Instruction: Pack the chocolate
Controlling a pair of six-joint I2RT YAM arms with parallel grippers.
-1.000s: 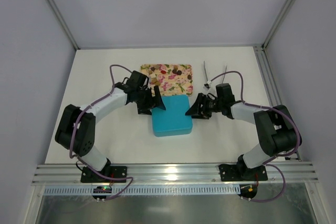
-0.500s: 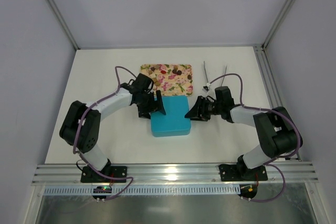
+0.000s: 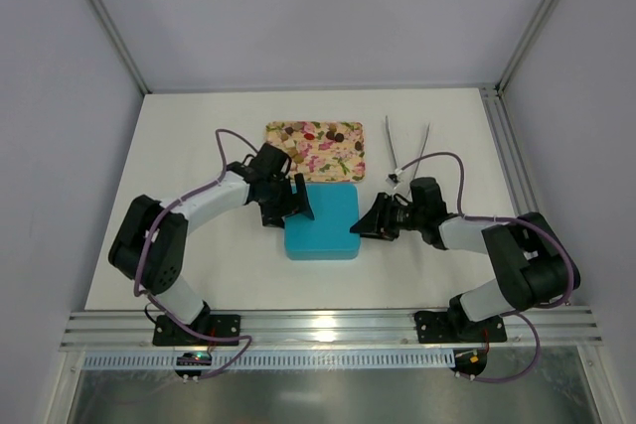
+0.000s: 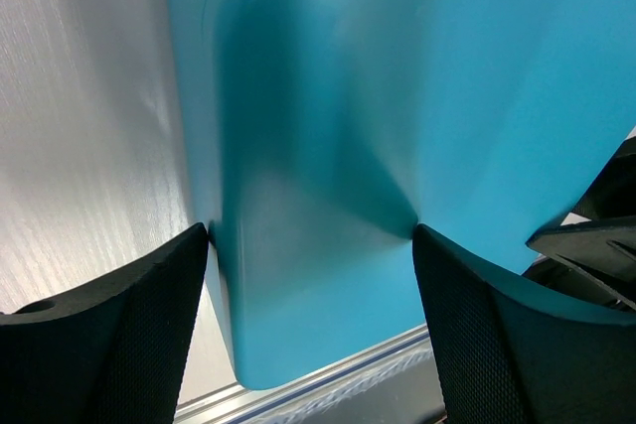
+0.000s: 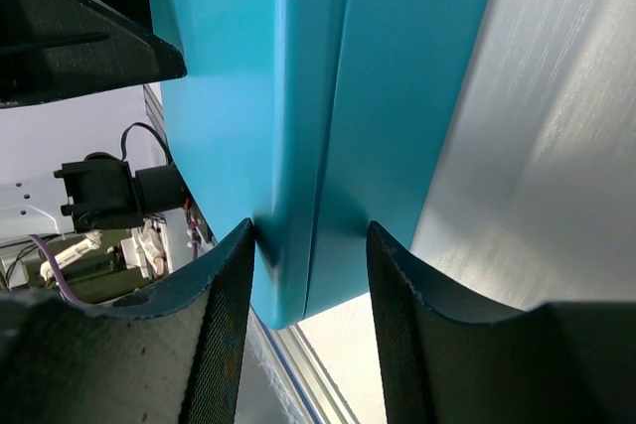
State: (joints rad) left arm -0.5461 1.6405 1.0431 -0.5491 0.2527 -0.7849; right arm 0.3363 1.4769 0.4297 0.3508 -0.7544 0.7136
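A teal box with its lid on lies on the table in front of the flowered tray. Several small brown and reddish chocolates lie along the tray's far edge. My left gripper is at the box's far left corner. In the left wrist view one finger is at the box's side, the other over its top. My right gripper is at the box's right edge. In the right wrist view both fingers press on the rim of the box.
Metal tongs lie on the table to the right of the tray, just beyond my right arm. Aluminium rails run along the near edge of the table. Grey walls close in the back and both sides.
The box has turned from a tilted to a squarer position and shifted slightly left. My right gripper has moved nearer and lower along the box's right edge. My left gripper has barely moved.
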